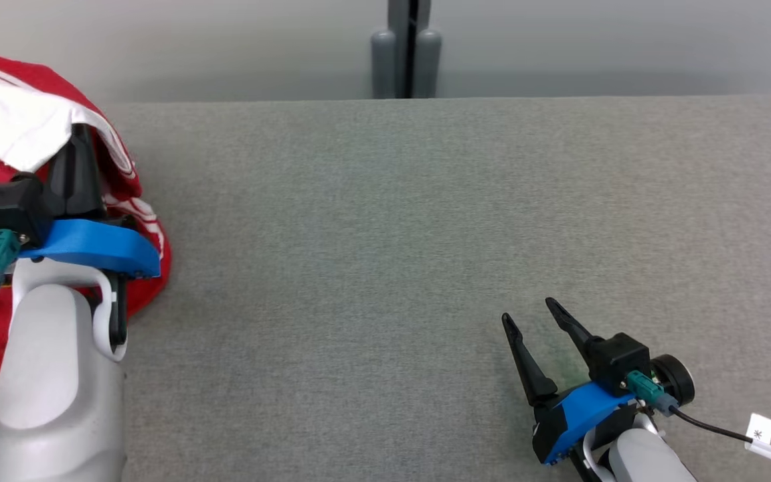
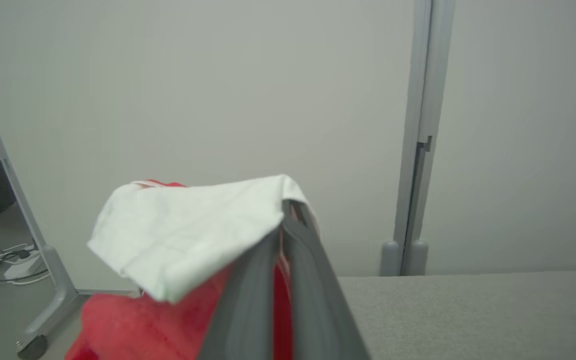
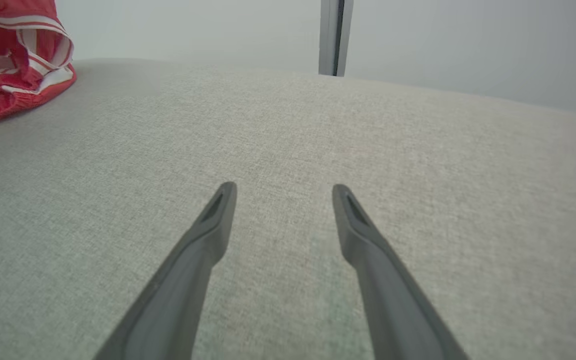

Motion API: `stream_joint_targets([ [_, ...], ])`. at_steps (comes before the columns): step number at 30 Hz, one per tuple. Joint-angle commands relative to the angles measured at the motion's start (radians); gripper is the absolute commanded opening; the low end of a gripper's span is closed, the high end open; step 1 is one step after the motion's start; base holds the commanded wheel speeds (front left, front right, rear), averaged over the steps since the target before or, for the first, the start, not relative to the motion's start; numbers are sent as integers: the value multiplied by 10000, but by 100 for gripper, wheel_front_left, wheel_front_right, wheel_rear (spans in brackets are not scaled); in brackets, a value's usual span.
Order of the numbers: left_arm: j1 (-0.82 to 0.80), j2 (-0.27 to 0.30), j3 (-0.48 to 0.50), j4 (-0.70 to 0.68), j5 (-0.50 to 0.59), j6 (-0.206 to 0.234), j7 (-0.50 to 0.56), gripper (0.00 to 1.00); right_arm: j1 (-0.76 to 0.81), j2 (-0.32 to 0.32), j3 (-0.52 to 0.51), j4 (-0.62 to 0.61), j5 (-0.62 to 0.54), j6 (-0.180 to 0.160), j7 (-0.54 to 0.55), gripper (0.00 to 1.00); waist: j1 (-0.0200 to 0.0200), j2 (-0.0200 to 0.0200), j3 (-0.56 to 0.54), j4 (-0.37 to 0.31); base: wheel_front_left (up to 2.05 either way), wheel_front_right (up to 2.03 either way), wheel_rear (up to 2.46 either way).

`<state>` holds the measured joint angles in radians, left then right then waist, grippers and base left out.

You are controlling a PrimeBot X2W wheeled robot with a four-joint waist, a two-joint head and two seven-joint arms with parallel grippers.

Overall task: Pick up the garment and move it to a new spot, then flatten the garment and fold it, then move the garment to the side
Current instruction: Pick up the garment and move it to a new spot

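The garment (image 1: 24, 127) is red with white stripes and a white inner side, bunched at the table's far left edge. My left gripper (image 1: 77, 144) is shut on a raised fold of it; the cloth drapes over the fingertips. In the left wrist view the two fingers (image 2: 313, 260) press together under the white fold of the garment (image 2: 188, 230), with red cloth hanging below. My right gripper (image 1: 529, 311) lies low at the near right of the table, open, nothing between its fingers. In the right wrist view the right gripper (image 3: 283, 192) points over bare cloth toward the far edge, with the garment (image 3: 13, 60) at far left.
The grey fabric table (image 1: 425, 234) stretches wide between the two arms. A grey partition post (image 1: 407, 50) stands behind the far edge. A cable with a white tag (image 1: 759, 435) trails from the right wrist. A wheeled frame leg (image 2: 43, 280) and floor cables sit off the table's left.
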<state>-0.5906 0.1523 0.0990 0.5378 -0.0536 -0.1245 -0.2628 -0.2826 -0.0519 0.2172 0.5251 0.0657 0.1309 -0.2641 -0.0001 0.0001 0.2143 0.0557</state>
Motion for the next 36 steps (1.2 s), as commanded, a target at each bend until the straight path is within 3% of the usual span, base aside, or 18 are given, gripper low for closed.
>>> stream_joint_targets([
  [1,139,-39,-208,-174,-43,-88,-31,0,133,12,-3,-23,79,-3,-5,100,1,-1,-368,-494,0,0,0],
  [23,182,-863,-4112,-439,-1434,-63,-31,0,124,14,359,-385,776,-3,-7,100,1,-1,-101,-4193,0,0,0],
  [34,316,-996,-5179,-266,-1655,-63,-31,0,146,13,463,-554,918,-3,-5,100,1,-1,88,-4607,0,0,0],
  [35,343,-997,-5162,-226,-1663,-57,-31,32,137,14,415,-566,920,-3,-7,100,1,-1,106,-4535,0,0,0],
  [36,376,-1000,-5146,-172,-1653,-34,-31,93,125,16,394,-579,918,-3,-7,100,1,-1,113,-4452,0,0,0],
])
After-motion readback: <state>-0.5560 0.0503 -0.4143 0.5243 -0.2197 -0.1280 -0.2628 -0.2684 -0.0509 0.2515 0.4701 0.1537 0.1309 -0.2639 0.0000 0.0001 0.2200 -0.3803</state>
